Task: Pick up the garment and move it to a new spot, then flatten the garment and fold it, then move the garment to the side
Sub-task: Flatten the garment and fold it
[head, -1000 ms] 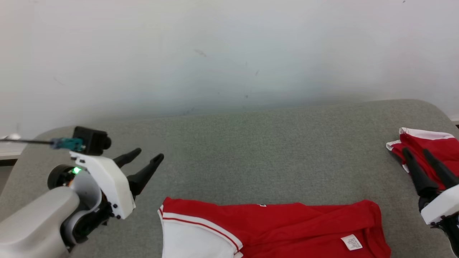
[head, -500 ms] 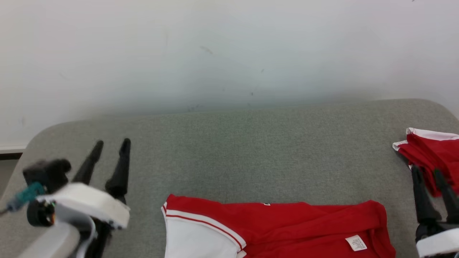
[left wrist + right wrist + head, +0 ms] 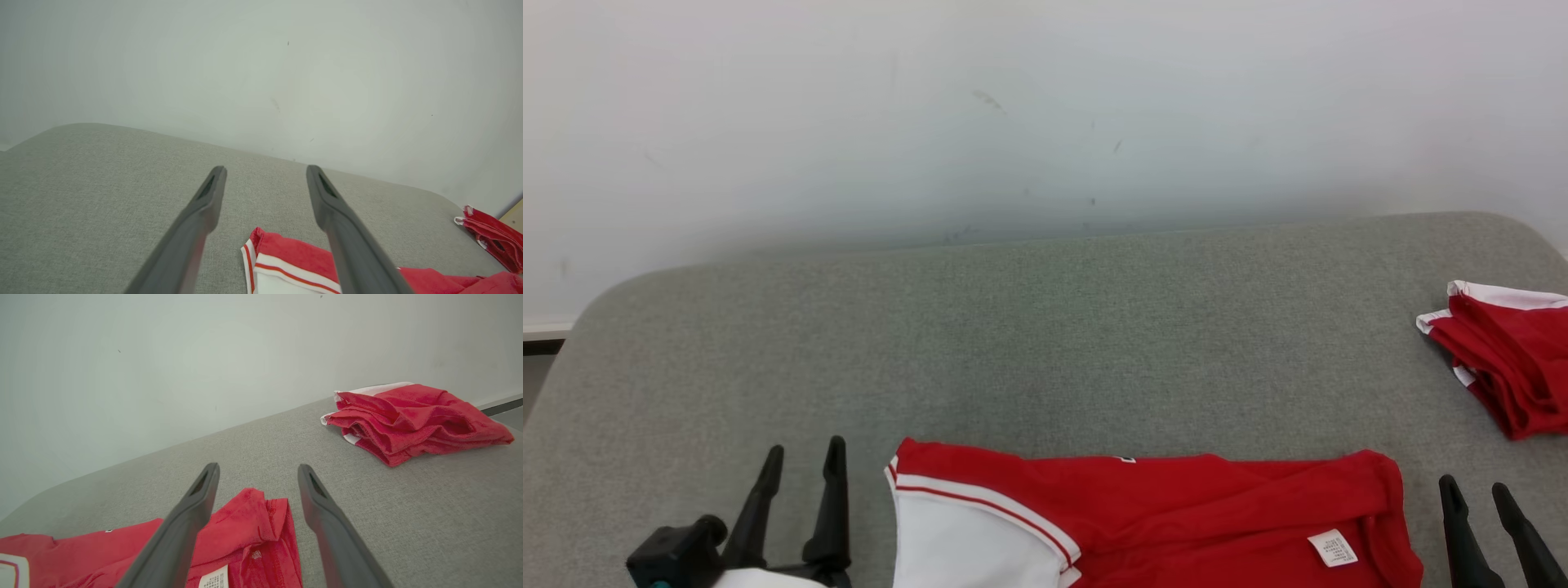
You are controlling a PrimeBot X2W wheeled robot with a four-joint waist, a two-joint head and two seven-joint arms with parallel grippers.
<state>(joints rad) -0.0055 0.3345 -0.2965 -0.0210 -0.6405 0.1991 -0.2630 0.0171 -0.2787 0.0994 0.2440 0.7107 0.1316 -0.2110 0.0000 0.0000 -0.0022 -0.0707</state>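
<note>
Here our left gripper (image 3: 805,447) and right gripper (image 3: 1474,487) stand spread and empty beside the red garment (image 3: 1176,506); a folded red pile (image 3: 1511,359) lies further right.

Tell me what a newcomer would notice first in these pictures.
A red and white shirt lies at the near edge of the grey pad. A folded red bundle sits at its right end. The left pincer and right pincer stand open either side of the shirt.
</note>
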